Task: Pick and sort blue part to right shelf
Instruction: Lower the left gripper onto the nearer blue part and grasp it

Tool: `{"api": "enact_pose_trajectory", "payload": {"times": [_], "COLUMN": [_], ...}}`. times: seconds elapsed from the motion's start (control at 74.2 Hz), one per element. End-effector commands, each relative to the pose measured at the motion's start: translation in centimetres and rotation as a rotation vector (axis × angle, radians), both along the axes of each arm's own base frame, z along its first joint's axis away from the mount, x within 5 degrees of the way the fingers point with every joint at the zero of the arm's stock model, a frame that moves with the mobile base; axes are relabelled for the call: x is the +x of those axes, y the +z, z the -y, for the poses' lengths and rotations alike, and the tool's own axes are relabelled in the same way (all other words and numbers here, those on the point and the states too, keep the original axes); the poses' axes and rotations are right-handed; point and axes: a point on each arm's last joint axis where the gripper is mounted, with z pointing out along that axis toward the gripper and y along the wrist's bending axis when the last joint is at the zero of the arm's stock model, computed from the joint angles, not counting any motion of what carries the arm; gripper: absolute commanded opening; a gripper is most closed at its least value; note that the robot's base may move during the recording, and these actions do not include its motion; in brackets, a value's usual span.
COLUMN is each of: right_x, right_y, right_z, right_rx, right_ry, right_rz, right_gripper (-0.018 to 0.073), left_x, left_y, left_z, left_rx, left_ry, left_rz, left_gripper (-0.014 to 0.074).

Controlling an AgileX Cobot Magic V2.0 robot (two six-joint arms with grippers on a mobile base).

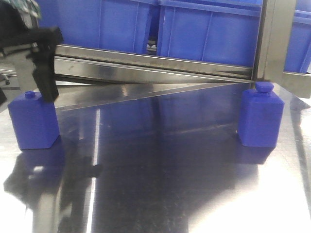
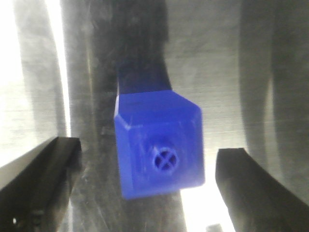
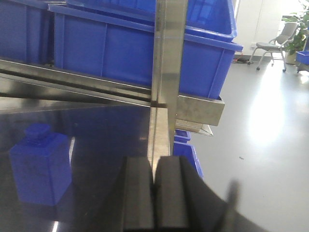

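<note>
Left gripper: hanging just above the left blue part, standing wide open and holding nothing; showing one black finger at each side of the part in the wrist view, touching it with neither.

Left blue part: standing upright at the left side of the table, carrying a small round cap on top; sitting between the two open fingers when looking down from the left wrist.

Table: spreading as shiny steel under both parts, reflecting light and blue colour.

Shelf rail: running across behind the table, sloping a little in the front view.

Blue bins: sitting side by side on the rail, filling the background.

Right blue part: standing upright at the right side of the table, just beside the foot of the steel post, well apart from the left one.

Steel post: rising straight up at the right, crossing in front of the bins.

Right gripper: pressing fully together, pad against pad, gripping nothing; pointing toward the post, staying to the right of the right blue part and not touching it.

Floor: shining grey beyond the table edge, at the right of the right wrist view.

Chair: standing far away on that floor.
</note>
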Motion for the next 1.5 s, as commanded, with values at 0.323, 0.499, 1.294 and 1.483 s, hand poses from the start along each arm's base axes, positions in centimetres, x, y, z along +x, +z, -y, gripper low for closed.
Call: {"api": "enact_pose_trajectory", "payload": {"times": [0.323,0.499,1.294,1.483], "right_x": [-0.4,-0.4,-0.3,-0.3], "right_y": [1.7,1.7,1.4,1.4], "right_z": [0.0,0.0,0.0,0.0], "right_rx": [-0.003,-0.003,-0.003,-0.003], "right_ry": [-0.005,-0.005,-0.004,-0.004], "right_rz": [0.129,0.129,0.093,0.093], "right_gripper": [0.0066,0.0066,0.0066,0.0066], "left_x": [1.4,1.4,-4.1,-9.5], "left_y": [-0.9,-0.9,9.6,12.9], "left_z": [1.3,1.3,-1.1,-3.5], "left_rx": [-0.010,-0.010,-0.085,-0.078], "left_ry": [-0.008,-0.008,-0.037,-0.042], "left_rz": [0.038,0.039,0.485,0.757], "left_gripper": [0.0563,0.0401,0.0249,0.0249]}}
